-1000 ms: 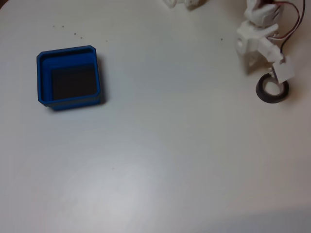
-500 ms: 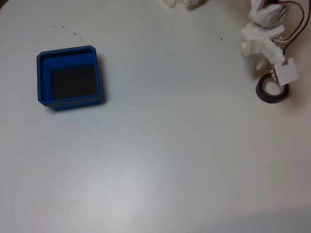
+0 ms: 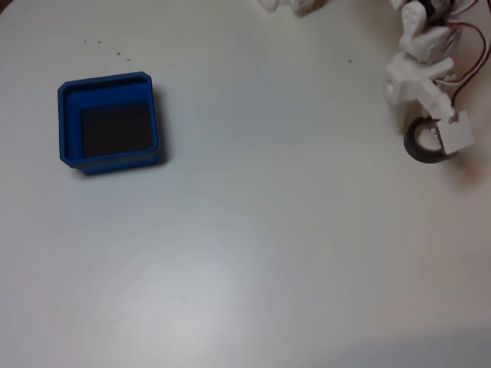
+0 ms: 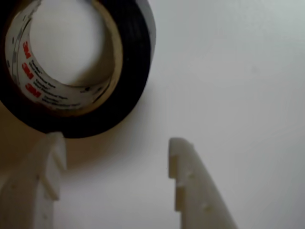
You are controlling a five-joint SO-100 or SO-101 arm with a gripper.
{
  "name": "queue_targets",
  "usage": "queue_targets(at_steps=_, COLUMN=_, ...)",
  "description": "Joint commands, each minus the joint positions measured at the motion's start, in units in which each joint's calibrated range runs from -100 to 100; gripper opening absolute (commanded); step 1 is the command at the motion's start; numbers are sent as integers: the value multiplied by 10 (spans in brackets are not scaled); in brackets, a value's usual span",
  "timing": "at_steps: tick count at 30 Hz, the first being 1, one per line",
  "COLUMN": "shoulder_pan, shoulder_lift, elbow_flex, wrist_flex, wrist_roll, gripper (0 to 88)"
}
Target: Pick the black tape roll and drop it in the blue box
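A plain white table [image 3: 253, 230] stretches under me, bare apart from a few dark specks far off. Nearest, in the wrist view, my gripper [image 4: 114, 143] stands parted with nothing between its two white fingers [image 4: 188, 171]; bare tabletop shows in the gap. Just beyond the fingertips lies the black tape roll [image 4: 131, 71], flat on the table, its pale printed core facing up. It sits off toward the left finger rather than centred in the gap, so I judge I must shift sideways before closing, or I would pinch air or nudge the ring away. In the fixed view the roll [image 3: 414, 146] peeks out beneath my gripper [image 3: 433, 142] at the right edge. Farthest, well apart across the table, waits the blue box [image 3: 69, 123], dark floor empty, open side up for a drop.
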Motion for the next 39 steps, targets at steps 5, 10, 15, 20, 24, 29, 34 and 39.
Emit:
queue_targets(at_steps=5, shoulder_pan=6, shoulder_lift=14, elbow_flex=-76, wrist_flex=-4, wrist_roll=-2, gripper=201)
queue_targets(at_steps=10, shoulder_pan=17, shoulder_lift=14, elbow_flex=-84, wrist_flex=-4, wrist_roll=-5, gripper=201)
queue_targets(at_steps=15, shoulder_pan=26, shoulder_lift=14, elbow_flex=-84, wrist_flex=-4, wrist_roll=-12, gripper=201)
queue_targets(at_steps=20, shoulder_pan=30, shoulder_lift=17, elbow_flex=-84, wrist_flex=-4, wrist_roll=-12, gripper=201)
queue_targets(at_steps=24, shoulder_pan=30, shoulder_lift=27, elbow_flex=-85, wrist_flex=-4, wrist_roll=-17, gripper=202)
queue_targets(at_steps=29, shoulder_pan=30, shoulder_lift=27, elbow_flex=-85, wrist_flex=-4, wrist_roll=-23, gripper=202)
queue_targets(at_steps=34, shoulder_pan=25, shoulder_lift=31, elbow_flex=-85, wrist_flex=-5, wrist_roll=-24, gripper=202)
queue_targets(at_steps=39, shoulder_pan=23, shoulder_lift=43, elbow_flex=-84, wrist_flex=-23, wrist_roll=-25, gripper=202)
